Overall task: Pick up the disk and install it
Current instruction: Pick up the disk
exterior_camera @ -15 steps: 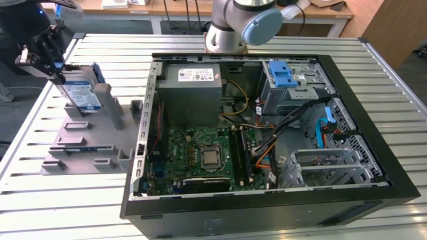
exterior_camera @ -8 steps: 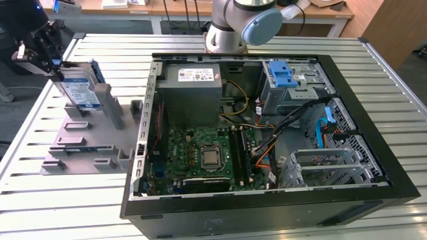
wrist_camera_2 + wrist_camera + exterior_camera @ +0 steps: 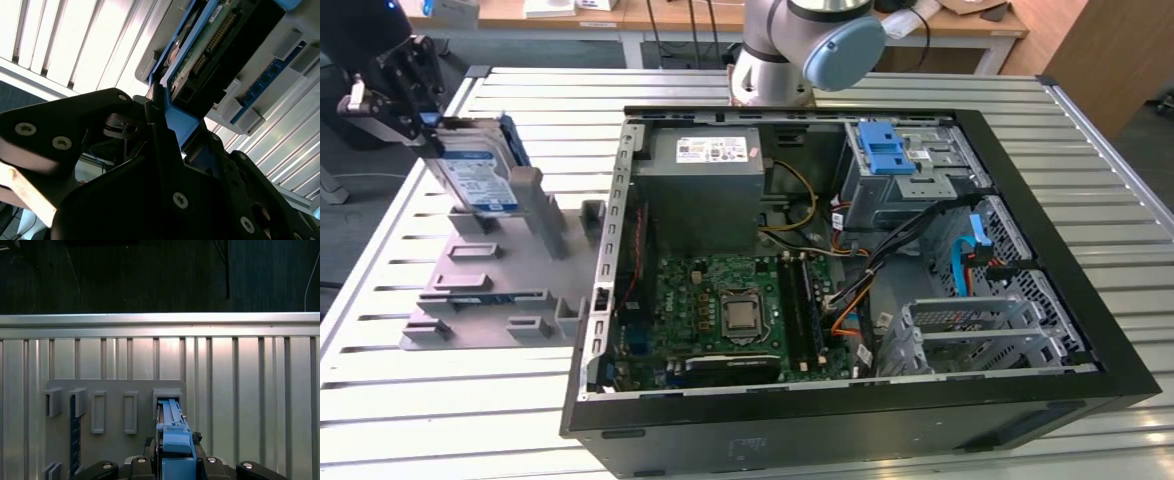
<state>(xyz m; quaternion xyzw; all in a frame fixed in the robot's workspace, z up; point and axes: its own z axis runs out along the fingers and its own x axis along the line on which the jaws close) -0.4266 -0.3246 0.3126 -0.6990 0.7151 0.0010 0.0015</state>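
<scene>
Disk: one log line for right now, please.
hand: shut on disk | disk: upright, at holder slot, exterior view's left | case: open, disk not installed

Open table [image 3: 547, 100] lies beside the claw [image 3: 427, 118] gripping the disk [image 3: 478, 175]; cables [image 3: 907, 250] crowd beside the drive bay [image 3: 923, 185].

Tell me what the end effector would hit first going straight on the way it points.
Shut on the disk, the end effector points down at the grey holder; the disk's far end seems to sit at its slot, so the holder comes first.
</scene>
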